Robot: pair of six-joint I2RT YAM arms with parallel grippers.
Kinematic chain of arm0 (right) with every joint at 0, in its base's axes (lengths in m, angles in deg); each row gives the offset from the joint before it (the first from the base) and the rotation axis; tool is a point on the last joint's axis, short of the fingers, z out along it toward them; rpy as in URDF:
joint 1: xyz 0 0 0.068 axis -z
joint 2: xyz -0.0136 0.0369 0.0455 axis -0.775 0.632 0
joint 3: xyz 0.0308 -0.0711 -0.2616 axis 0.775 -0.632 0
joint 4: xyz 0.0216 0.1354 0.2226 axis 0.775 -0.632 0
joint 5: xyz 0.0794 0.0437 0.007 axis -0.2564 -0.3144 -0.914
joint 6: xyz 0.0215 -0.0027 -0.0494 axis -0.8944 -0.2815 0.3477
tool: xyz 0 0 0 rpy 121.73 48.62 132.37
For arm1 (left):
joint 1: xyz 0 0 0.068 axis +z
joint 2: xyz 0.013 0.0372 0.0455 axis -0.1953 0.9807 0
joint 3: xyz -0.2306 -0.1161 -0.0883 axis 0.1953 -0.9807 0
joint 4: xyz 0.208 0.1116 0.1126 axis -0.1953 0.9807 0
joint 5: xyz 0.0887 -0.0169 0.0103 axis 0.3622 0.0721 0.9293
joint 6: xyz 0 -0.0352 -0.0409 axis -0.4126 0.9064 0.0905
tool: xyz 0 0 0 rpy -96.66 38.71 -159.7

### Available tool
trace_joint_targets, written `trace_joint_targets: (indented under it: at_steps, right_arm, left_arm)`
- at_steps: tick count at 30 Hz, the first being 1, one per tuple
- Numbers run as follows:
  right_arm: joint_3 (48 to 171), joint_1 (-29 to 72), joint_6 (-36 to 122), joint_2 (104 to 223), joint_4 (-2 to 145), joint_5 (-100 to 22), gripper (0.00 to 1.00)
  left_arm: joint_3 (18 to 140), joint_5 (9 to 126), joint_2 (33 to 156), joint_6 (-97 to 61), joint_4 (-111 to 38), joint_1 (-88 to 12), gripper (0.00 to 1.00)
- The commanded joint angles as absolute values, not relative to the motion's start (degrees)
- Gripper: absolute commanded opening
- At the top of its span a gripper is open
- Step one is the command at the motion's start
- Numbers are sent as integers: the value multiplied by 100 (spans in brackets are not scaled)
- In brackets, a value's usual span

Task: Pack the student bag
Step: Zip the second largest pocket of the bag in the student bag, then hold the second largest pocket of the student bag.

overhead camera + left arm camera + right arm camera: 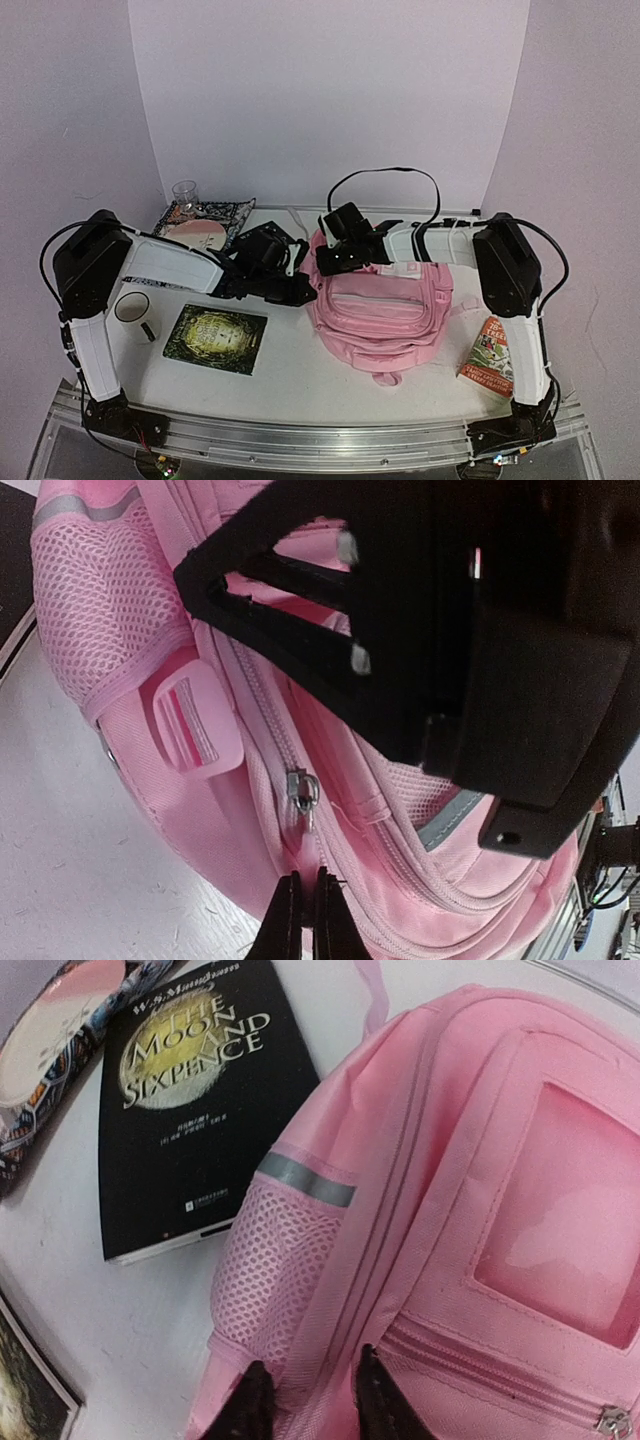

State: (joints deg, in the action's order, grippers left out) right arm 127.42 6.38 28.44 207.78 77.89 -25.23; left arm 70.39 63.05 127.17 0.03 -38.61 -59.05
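The student bag [385,315], pale pink, lies flat on the white table with its front pockets up. My left gripper [305,905] is at its left edge, shut on the zipper just below its slider [302,788]. In the top view that left gripper [303,291] touches the bag's side. My right gripper [335,262] reaches over the bag's far left corner. Its fingertips [375,1400] straddle a ridge of bag fabric [318,1360] beside the mesh side pocket [270,1260], so the right gripper [312,1400] is open.
A dark book [190,1100] lies just left of the bag. A green-covered book [215,338] and a mug [135,312] sit near my left arm. A patterned item [205,222] and a glass [185,192] stand at the back left. A book with an orange-red cover lies right of the bag.
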Motion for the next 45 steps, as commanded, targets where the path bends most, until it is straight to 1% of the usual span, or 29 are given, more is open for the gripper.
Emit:
trace_joint_targets:
  at_steps: [1, 2, 4, 5, 15, 19, 21, 22, 26, 29, 33, 35, 39, 43, 45]
  right_arm:
    - [12974, 606, 2823, 20985, 7353, -2117, 15]
    - [13009, 606, 2832, 20985, 7353, -2052, 9]
    - [13091, 606, 2850, 20990, 7346, -1893, 2]
    - [13145, 615, 2859, 21001, 7345, -1794, 0]
    - [13760, 802, 2807, 21194, 7318, -1315, 0]
    - [14011, 876, 2825, 21289, 7318, -1404, 0]
    - [14036, 878, 2887, 21255, 7314, -1605, 0]
    - [13986, 876, 2901, 21192, 7309, -1736, 2]
    - [13298, 835, 3003, 20619, 7309, -2007, 21]
    - [12679, 811, 3091, 19999, 7200, -2290, 38]
    - [12028, 650, 3109, 19521, 6874, -2369, 54]
    - [11827, 557, 3105, 19445, 6774, -2350, 59]
    - [11692, 391, 3001, 19580, 6711, -2175, 64]
    - [11927, 331, 2955, 19903, 6688, -1835, 69]
    - [12130, 330, 2933, 20115, 6647, -1442, 70]
  left_arm:
    - [7097, 6725, 12334, -297, -3766, -6362, 0]
    - [7065, 6765, 12300, -296, -3750, -6443, 0]
    - [7024, 6819, 12238, -289, -3661, -6557, 0]
    - [7010, 6835, 12206, -287, -3611, -6639, 0]
    - [6564, 6990, 11691, -108, -3477, -7637, 0]
    - [6356, 7328, 11525, -8, -3477, -7864, 0]
    - [6365, 7779, 11521, 25, -3268, -7860, 0]
    - [6421, 7972, 11558, 37, -3172, -7851, 0]
    - [6634, 8350, 11789, 22, -3068, -7736, 0]
    - [6733, 8503, 11903, -54, -3072, -7572, 0]
    - [6714, 8616, 11911, -181, -3197, -7430, 0]
    - [6665, 8572, 11922, -222, -3316, -7334, 0]
    - [6651, 8405, 11985, -247, -3422, -7194, 0]
    - [6679, 8304, 12037, -260, -3558, -7190, 0]
    - [6686, 8217, 12059, -238, -3603, -7190, 0]
